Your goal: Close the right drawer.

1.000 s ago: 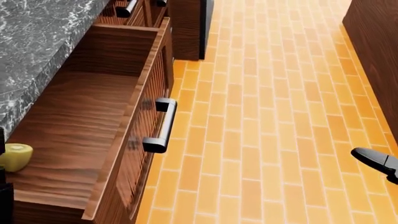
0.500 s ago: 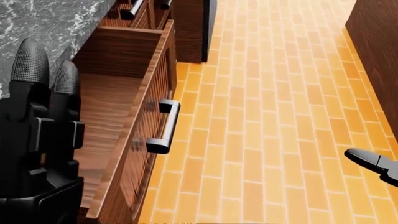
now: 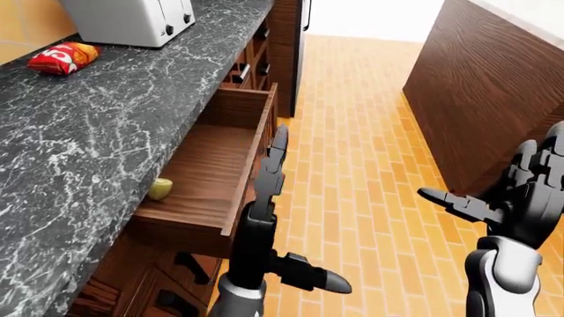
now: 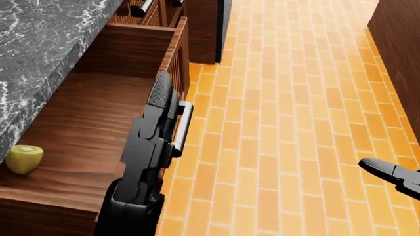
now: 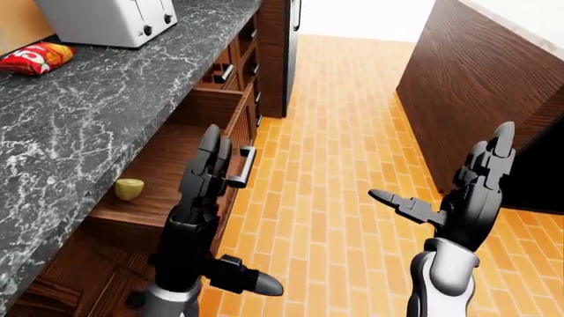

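Place was home kitchen: dark marble counter [image 3: 132,92] along left, toaster [image 3: 132,20] and snack bag [image 3: 61,57] far on it, walnut drawers [image 5: 190,158], brick floor [image 3: 352,165].

Fruit [image 4: 24,159] in open drawer [image 4: 92,123] under counter [image 3: 106,112], toaster [image 3: 132,20] on counter

The drawer [image 4: 92,113] is seen pulled well out from under the grey stone counter at the left. It is made of dark brown wood, with a ribbed face and a silver bar handle [image 4: 181,128] facing the floor.
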